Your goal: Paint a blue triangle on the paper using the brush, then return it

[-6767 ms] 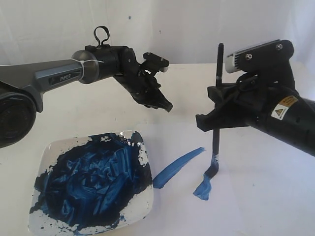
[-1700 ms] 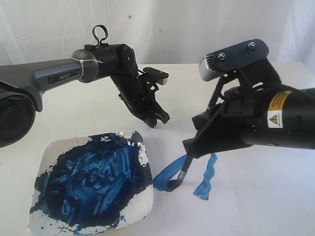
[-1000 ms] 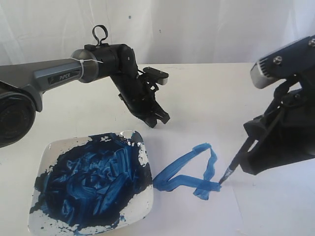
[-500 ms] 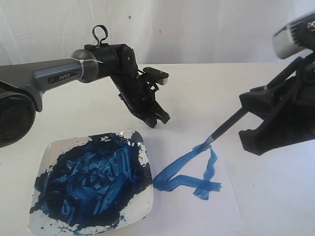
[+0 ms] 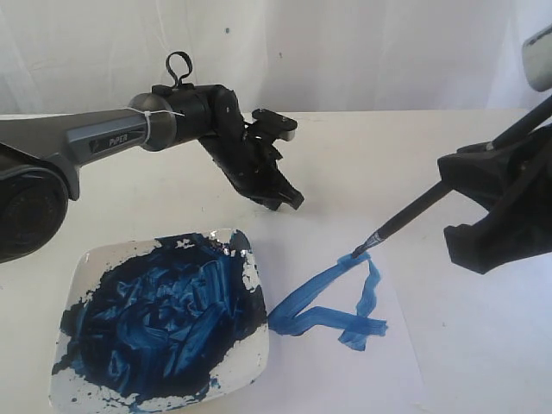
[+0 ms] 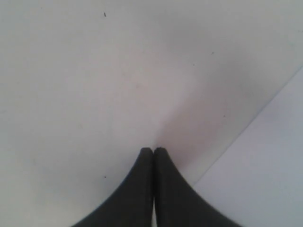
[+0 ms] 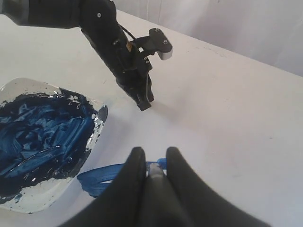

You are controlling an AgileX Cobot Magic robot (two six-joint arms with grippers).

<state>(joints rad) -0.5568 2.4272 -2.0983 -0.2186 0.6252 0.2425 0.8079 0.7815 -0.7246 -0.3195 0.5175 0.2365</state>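
- Right gripper (image 5: 450, 200): jaws clenched on the brush (image 5: 410, 216), gripping its black handle partway along. The handle's rear end runs up past the gripper toward the picture's edge. In the right wrist view, the two fingers of the right gripper (image 7: 155, 153) press against either side of the brush (image 7: 155, 171), whose silver ferrule shows between them.
- Brush: one, tilted, bristles lowest. The stained tip sits at the far corner of the blue triangle (image 5: 328, 319); whether it touches the paint there cannot be told.
- Blue triangle: one, a closed outline of three thick strokes (narrow, its longest point aimed at the plate). It lies on the paper (image 5: 319, 375), near the plate's corner. Part of it also shows in the right wrist view (image 7: 102, 177).
- Paper: one white sheet, flat on the table (image 5: 362, 155), beside the plate.
- Left gripper (image 5: 291, 201): jaws pressed fully together and holding nothing. It hangs above the bare table beyond the plate, well apart from the brush. In the left wrist view its tips (image 6: 154, 151) meet over the tabletop, near an edge of the paper (image 6: 270, 161).
- Plate (image 5: 86, 259): one, square and glossy white, almost covered by dark blue paint (image 5: 159, 315).
- Grippers: two in all.
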